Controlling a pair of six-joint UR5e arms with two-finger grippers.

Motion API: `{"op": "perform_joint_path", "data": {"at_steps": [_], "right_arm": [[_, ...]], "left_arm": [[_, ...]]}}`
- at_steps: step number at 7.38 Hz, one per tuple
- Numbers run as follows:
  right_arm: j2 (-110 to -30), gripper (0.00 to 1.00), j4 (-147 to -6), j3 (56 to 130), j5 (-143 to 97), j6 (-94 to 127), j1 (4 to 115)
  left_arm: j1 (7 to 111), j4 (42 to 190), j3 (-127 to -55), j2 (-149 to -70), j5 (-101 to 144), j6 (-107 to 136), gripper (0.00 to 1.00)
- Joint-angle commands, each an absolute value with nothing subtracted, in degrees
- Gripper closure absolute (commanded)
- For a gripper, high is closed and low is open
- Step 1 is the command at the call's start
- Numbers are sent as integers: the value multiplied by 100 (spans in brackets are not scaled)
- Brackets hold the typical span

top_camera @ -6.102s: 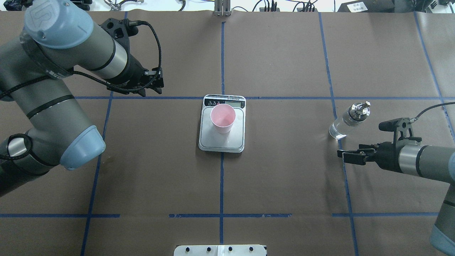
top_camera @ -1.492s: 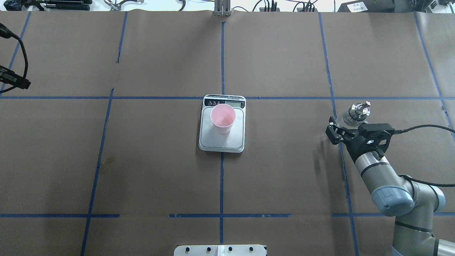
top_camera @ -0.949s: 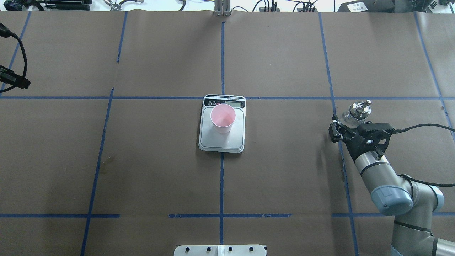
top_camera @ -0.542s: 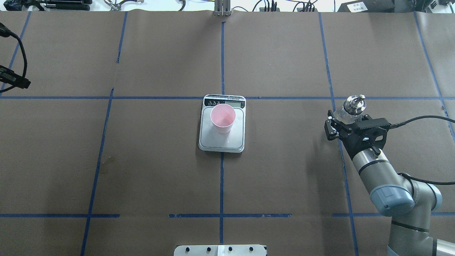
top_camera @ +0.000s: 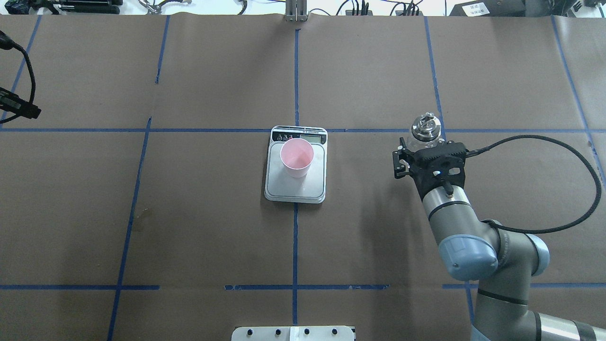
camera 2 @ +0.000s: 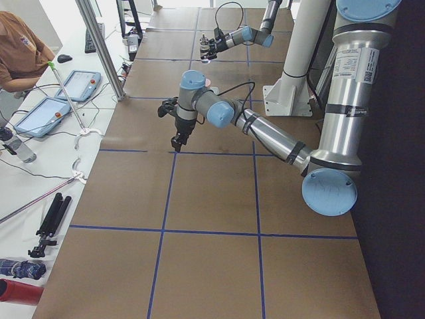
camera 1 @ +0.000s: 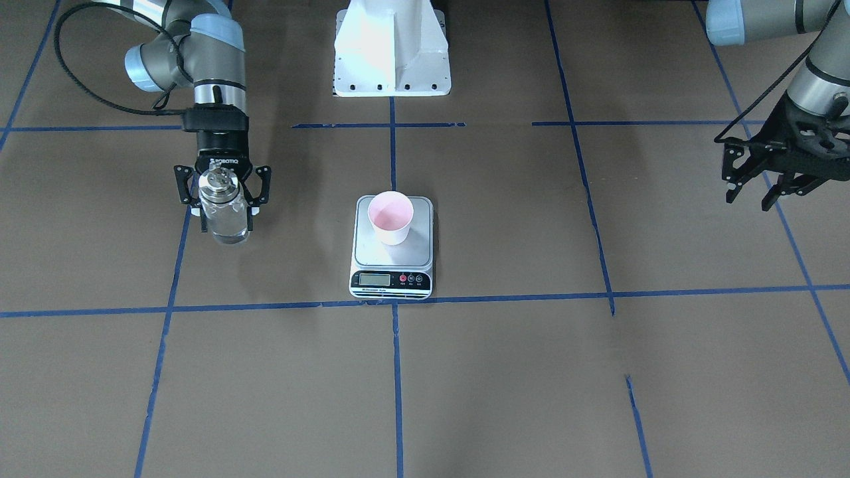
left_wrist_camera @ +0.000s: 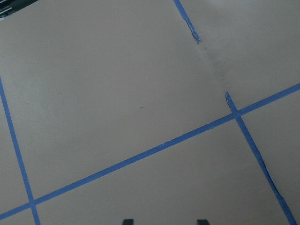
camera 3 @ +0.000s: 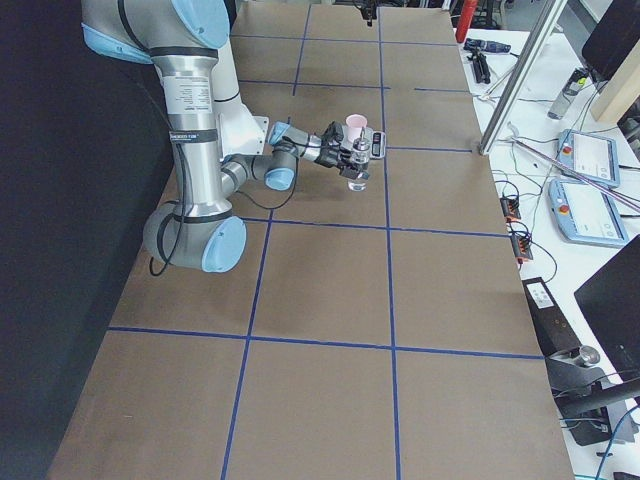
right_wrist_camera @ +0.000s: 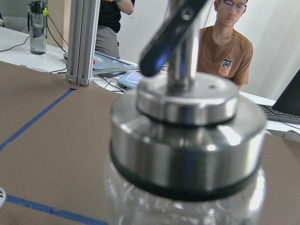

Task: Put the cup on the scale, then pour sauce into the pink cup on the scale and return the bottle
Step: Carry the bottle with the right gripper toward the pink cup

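The right gripper (camera 1: 222, 202) pinches the clear glass bottle (camera 1: 226, 224) by its body, holding it upright off the table (camera 1: 505, 372), well to one side of the scale (camera 1: 417, 255). The pink cup (camera 1: 390, 219) stands on the scale's steel plate. The left gripper (camera 1: 754, 192) hangs empty across the table, fingers spread.

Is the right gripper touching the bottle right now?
Touching. The exterior front-facing view shows the right gripper closed with a finger against each side of the bottle.
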State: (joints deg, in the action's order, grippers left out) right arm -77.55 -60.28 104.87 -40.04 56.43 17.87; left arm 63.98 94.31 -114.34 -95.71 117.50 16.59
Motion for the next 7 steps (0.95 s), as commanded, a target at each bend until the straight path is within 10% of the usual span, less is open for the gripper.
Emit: {"op": "perform_joint_path", "data": {"at_steps": [1,7], "right_arm": [[-6859,100,-7964,10582,-3999,5660,1758],[-6196,100,-9430,10539,-4052,5661,1626]], "left_arm": [[6398,9431,-11443,-9571,11768,1687,45],[6407,9431,-11487,-9563,11795,1723,45]]}}
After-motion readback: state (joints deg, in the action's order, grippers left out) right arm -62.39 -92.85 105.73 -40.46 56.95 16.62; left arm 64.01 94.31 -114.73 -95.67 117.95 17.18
